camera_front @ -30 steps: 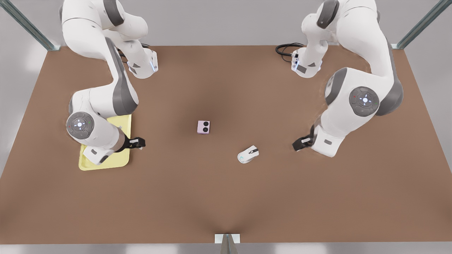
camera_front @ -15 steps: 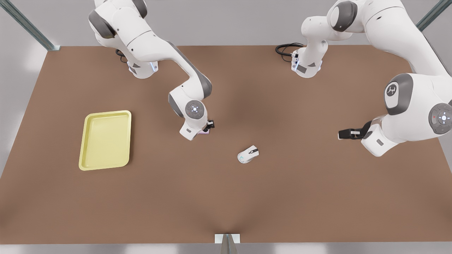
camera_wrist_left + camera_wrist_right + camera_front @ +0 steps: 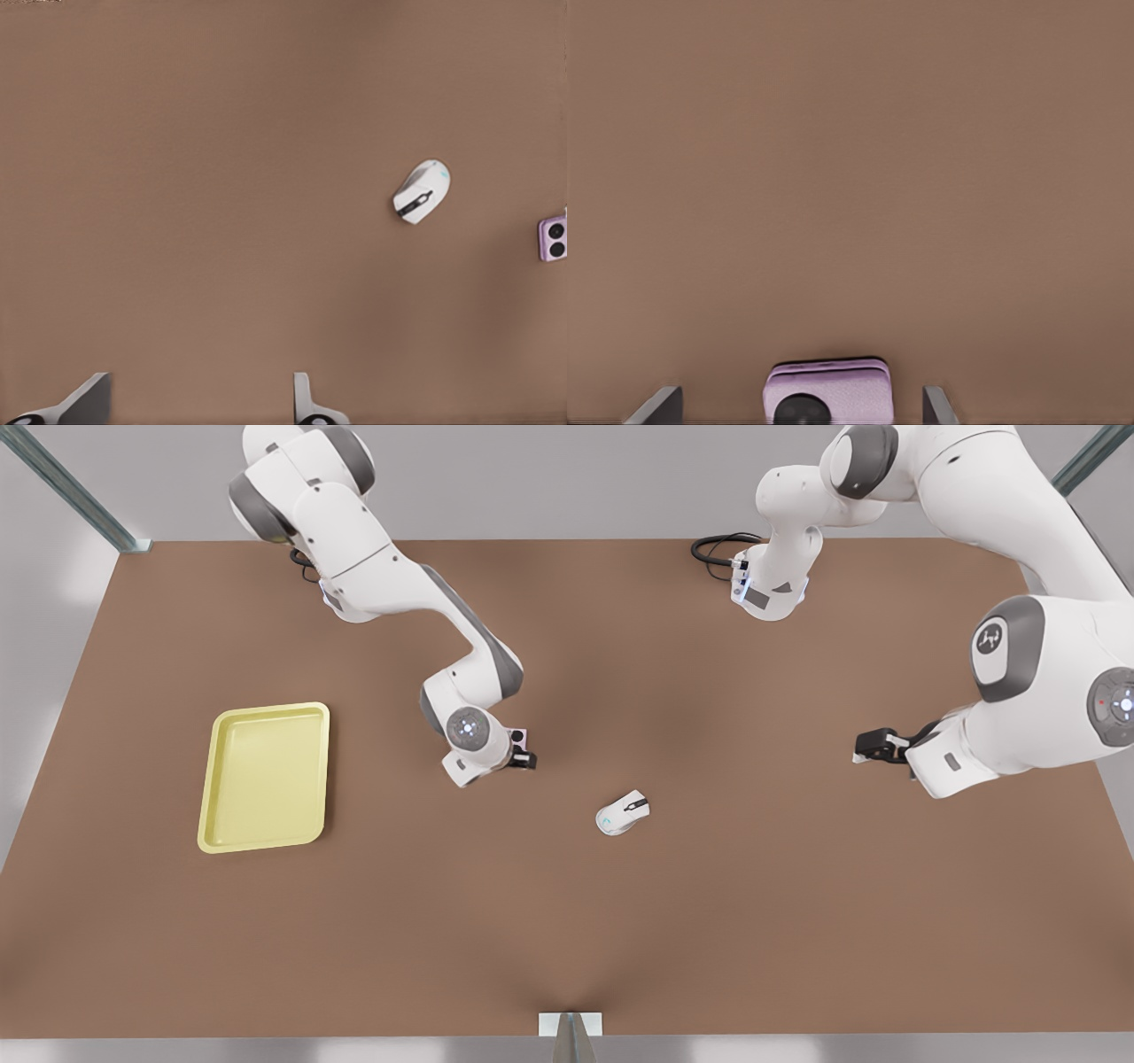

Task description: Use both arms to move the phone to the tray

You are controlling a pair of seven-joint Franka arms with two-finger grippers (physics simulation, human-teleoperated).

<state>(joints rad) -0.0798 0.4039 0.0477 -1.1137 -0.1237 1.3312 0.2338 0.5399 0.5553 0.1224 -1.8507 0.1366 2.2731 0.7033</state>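
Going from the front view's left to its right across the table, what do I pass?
Tray → right pincer at the phone → white mouse → left pincer, waiting over bare table.

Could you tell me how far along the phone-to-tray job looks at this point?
Nothing is delivered yet: the tray holds nothing. In hand: the right gripper, fingers open, straddles the phone on the table. The left gripper, open, waits apart. Left: grasping, carrying, placing.
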